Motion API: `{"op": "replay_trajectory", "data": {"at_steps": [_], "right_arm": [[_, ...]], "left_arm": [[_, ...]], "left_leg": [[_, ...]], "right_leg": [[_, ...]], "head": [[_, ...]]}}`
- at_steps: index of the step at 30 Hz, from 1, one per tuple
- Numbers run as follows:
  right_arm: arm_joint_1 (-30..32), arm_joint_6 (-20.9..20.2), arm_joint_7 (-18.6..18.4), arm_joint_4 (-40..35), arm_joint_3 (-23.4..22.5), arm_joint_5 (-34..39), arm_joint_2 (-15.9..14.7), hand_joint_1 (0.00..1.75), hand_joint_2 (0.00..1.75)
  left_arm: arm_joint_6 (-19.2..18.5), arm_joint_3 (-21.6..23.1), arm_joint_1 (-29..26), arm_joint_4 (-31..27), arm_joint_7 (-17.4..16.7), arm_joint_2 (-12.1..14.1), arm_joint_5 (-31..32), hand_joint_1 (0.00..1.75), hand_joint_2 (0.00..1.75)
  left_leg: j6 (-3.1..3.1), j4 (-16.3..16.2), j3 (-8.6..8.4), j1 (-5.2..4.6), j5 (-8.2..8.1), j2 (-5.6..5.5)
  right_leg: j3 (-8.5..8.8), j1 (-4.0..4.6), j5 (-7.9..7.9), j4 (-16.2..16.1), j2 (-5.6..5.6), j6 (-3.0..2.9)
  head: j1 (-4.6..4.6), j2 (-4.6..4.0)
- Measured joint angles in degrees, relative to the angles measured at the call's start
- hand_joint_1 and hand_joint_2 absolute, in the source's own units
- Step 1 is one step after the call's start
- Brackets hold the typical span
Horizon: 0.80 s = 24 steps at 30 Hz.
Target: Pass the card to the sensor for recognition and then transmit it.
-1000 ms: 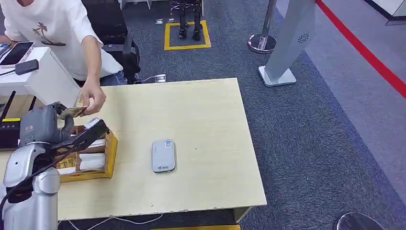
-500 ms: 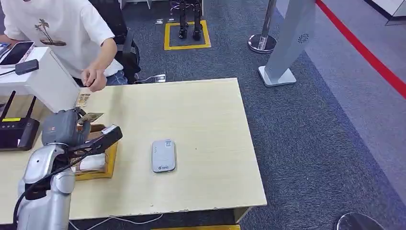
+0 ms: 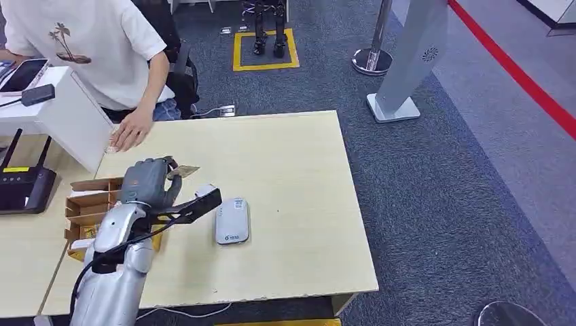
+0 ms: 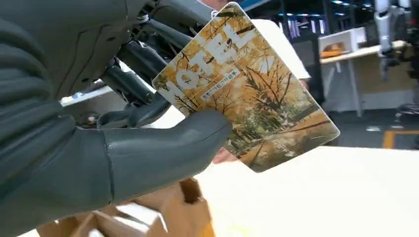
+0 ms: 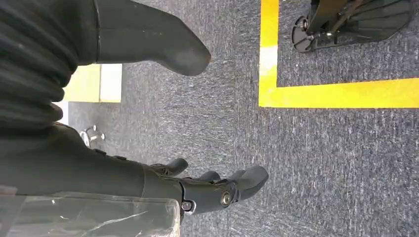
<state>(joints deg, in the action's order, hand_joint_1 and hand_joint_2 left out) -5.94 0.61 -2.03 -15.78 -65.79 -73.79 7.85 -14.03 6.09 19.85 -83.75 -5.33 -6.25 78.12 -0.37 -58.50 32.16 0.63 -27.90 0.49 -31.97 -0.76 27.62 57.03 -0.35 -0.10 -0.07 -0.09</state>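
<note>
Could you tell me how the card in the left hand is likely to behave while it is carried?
The card looks thin and flat, so probably light and fairly stiff. Its printed face seems glossy, so it may slip where the left hand pinches one corner under the thumb.

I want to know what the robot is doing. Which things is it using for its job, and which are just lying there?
For the job:
- card, held by the left hand
- sensor on the table

Just lying about:
- router
- wooden box
- phone
</note>
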Motion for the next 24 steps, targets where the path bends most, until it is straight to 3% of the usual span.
{"op": "replay_trajectory", "data": {"at_steps": [9,19,24], "right_arm": [[0.02,-0.04,-0.07,0.0,0.13,-0.77,0.0,0.0,1.75],[0.02,-0.04,-0.07,0.0,0.13,-0.76,0.0,0.0,1.75],[0.02,-0.02,-0.33,0.0,0.2,-1.11,-0.02,0.0,1.75]], "left_arm": [[0.96,2.73,-0.96,3.78,-0.04,-2.21,-0.22,1.75,1.75],[1.03,2.97,-1.14,3.97,-0.04,-2.29,-0.09,1.75,1.75],[1.75,5.34,-4.42,6.66,-0.63,-3.65,0.74,1.75,1.75]], "left_leg": [[0.01,0.0,0.0,0.0,-0.01,0.01],[0.01,0.0,0.0,0.0,-0.01,0.01],[0.02,0.0,0.02,0.0,-0.01,-0.01]], "right_leg": [[0.0,0.0,0.0,0.0,0.0,0.0],[0.0,0.0,0.0,0.0,0.0,0.0],[0.0,0.0,0.0,0.0,-0.01,0.0]], "head": [[0.0,0.0],[0.0,0.0],[0.0,0.0]]}}
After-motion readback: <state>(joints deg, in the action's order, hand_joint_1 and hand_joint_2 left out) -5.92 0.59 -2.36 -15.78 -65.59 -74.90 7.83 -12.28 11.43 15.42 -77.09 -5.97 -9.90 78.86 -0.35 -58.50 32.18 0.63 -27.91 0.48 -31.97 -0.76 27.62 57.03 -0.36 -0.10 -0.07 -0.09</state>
